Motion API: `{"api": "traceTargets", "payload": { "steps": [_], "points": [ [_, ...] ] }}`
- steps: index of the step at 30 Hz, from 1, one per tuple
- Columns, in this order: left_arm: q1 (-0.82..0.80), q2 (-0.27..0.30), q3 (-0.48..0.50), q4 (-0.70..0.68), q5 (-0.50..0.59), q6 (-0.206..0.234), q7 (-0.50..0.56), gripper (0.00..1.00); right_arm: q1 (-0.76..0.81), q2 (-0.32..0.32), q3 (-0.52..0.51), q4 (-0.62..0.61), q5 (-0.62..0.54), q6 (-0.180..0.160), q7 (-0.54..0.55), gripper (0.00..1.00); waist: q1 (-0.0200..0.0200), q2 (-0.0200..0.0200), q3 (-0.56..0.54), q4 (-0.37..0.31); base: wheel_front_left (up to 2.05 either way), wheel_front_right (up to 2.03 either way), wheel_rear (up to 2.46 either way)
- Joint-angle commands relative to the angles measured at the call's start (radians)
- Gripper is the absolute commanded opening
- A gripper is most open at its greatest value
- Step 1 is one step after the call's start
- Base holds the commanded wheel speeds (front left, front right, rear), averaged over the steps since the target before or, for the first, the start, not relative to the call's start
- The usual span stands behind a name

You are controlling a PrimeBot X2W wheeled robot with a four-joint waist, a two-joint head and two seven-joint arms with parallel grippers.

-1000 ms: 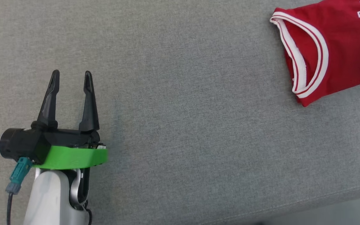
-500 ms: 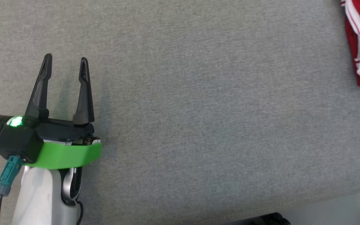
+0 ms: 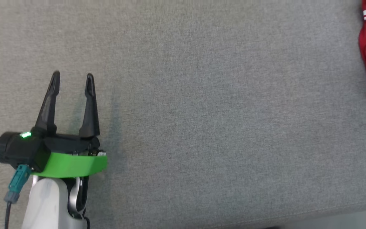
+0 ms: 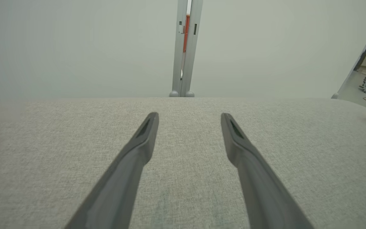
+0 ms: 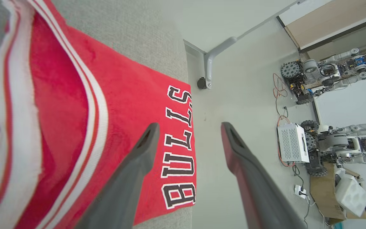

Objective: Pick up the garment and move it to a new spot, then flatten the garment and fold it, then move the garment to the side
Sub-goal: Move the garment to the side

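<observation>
Red jersey garment (image 5: pixel 132 95), thin, limp and light, lies at the right edge of the grey surface (image 3: pixel 202 111), its lettering along the rim. A single pinch would likely let it sag, and the white banded trim looks the firmest hold. The right tool (image 5: pixel 189 125) hangs over it, fingers apart, gripping nothing. The left tool (image 3: pixel 72 75), likewise spread and empty, sits well apart toward the left side.

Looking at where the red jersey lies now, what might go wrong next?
1. The jersey reaches the very edge of the grey surface, its lettering at the brink; a nudge might slide it off.
2. The right gripper stands open over that edge of the jersey; drawing back low could snag the fabric and drag it.
</observation>
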State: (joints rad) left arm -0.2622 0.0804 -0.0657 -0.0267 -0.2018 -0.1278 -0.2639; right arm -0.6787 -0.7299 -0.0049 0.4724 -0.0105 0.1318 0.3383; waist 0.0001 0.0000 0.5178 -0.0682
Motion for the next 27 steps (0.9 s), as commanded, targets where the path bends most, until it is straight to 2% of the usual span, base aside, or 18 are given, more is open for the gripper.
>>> {"api": "traceTargets", "payload": {
  "steps": [1,8,9,13,19,27],
  "points": [
    [0.027,-0.003,0.011,0.008,-0.013,-0.004,0.000,1.00,0.022,0.040,-0.031,-0.016,0.012,-0.002,-0.032,1.00,-0.0001,0.0000,-0.102,0.016,0.00,0.00,0.00],
    [0.127,-0.019,0.062,0.052,-0.017,-0.004,0.000,1.00,0.154,0.288,-0.142,-0.118,0.059,-0.002,-0.243,1.00,-0.0001,0.0000,-0.267,0.040,0.00,0.00,0.00],
    [0.147,-0.020,0.075,0.056,-0.019,-0.004,0.000,1.00,0.176,0.349,-0.169,-0.132,0.109,-0.002,-0.266,1.00,-0.0001,0.0000,-0.294,0.042,0.00,0.00,0.00],
    [0.219,-0.026,0.110,0.068,-0.012,-0.004,0.000,1.00,0.262,0.409,-0.104,-0.191,0.161,-0.002,-0.338,1.00,-0.0001,0.0000,-0.375,0.045,0.00,0.00,0.00],
    [0.284,-0.029,0.135,0.082,-0.008,-0.001,0.000,1.00,0.399,0.471,-0.016,-0.260,0.155,-0.002,-0.430,1.00,-0.0001,0.0000,-0.455,0.066,0.00,0.00,0.00],
    [0.312,-0.030,0.129,0.117,-0.034,0.014,0.000,1.00,0.526,0.550,0.051,-0.248,0.198,-0.002,-0.490,1.00,-0.0001,0.0000,-0.509,0.065,0.00,0.00,0.00]
  ]
}}
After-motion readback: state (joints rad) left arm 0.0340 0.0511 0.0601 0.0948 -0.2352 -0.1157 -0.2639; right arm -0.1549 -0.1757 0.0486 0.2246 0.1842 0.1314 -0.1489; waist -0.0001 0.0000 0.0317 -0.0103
